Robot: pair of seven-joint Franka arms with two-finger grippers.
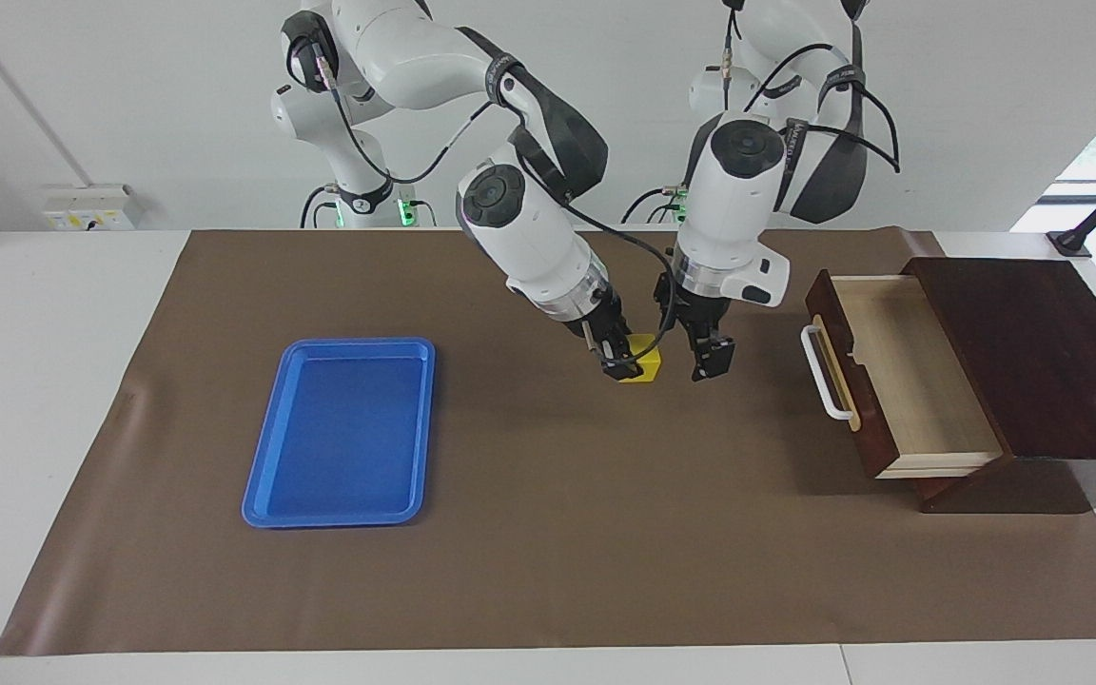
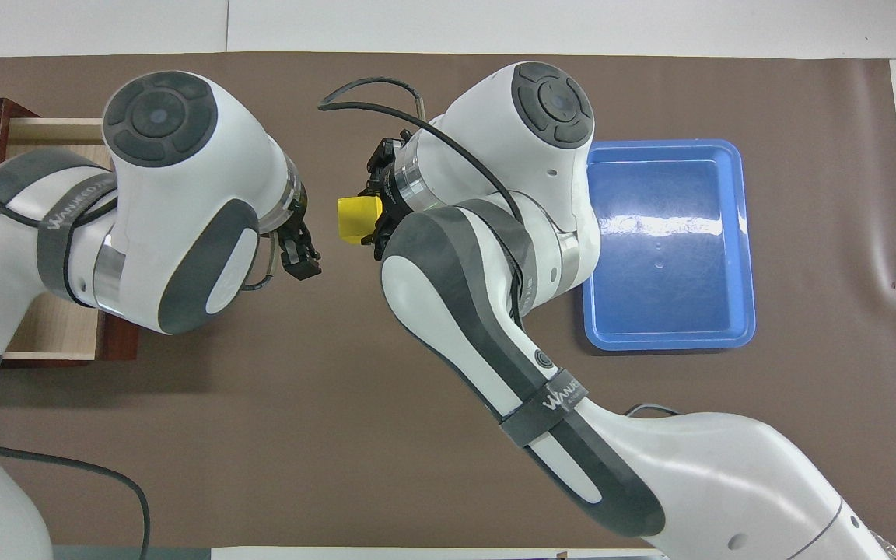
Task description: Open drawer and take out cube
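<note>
The small yellow cube [image 1: 649, 367] [image 2: 355, 218] hangs over the brown mat between the drawer and the blue tray. My right gripper [image 1: 636, 365] [image 2: 374, 220] is shut on it, and one finger is hidden by the cube in the facing view. My left gripper [image 1: 714, 361] [image 2: 301, 257] hovers open just beside the cube, on the drawer's side, a small gap away and holding nothing. The dark wooden drawer [image 1: 924, 381] [image 2: 51, 132] is pulled out of its box [image 1: 1033, 352]. Its pale interior is bare where it shows, and its white bar handle [image 1: 824, 376] faces the grippers.
A flat blue tray [image 1: 265, 447] [image 2: 747, 233] lies on the mat toward the right arm's end of the table, with nothing in it. The brown mat [image 1: 548, 533] covers most of the white table. In the overhead view the left arm covers much of the drawer.
</note>
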